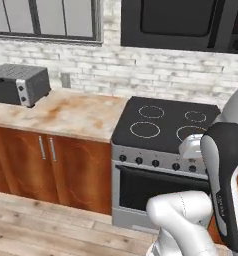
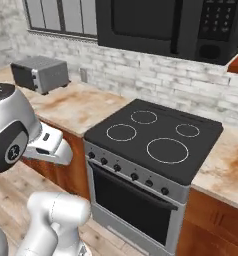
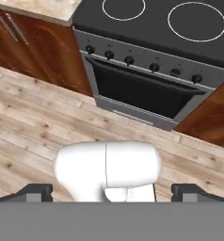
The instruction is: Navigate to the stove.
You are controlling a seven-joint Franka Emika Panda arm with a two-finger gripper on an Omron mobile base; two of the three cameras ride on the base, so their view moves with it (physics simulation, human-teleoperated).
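Note:
The stove stands straight ahead, set into the counter. It has a flat black glass cooktop with four white ring burners, a grey steel front with a row of black knobs and a dark oven door. From the right side the stove fills the middle of the picture. In the hand view the stove lies at the top, its oven door facing the wood floor. My gripper hangs above the floor in front of the oven, open, fingertips wide apart with nothing between them.
A black microwave hangs on the brick wall above the stove. A small silver toaster oven sits on the counter to the left, over brown cabinets. More counter runs right of the stove. Wood floor lies in front.

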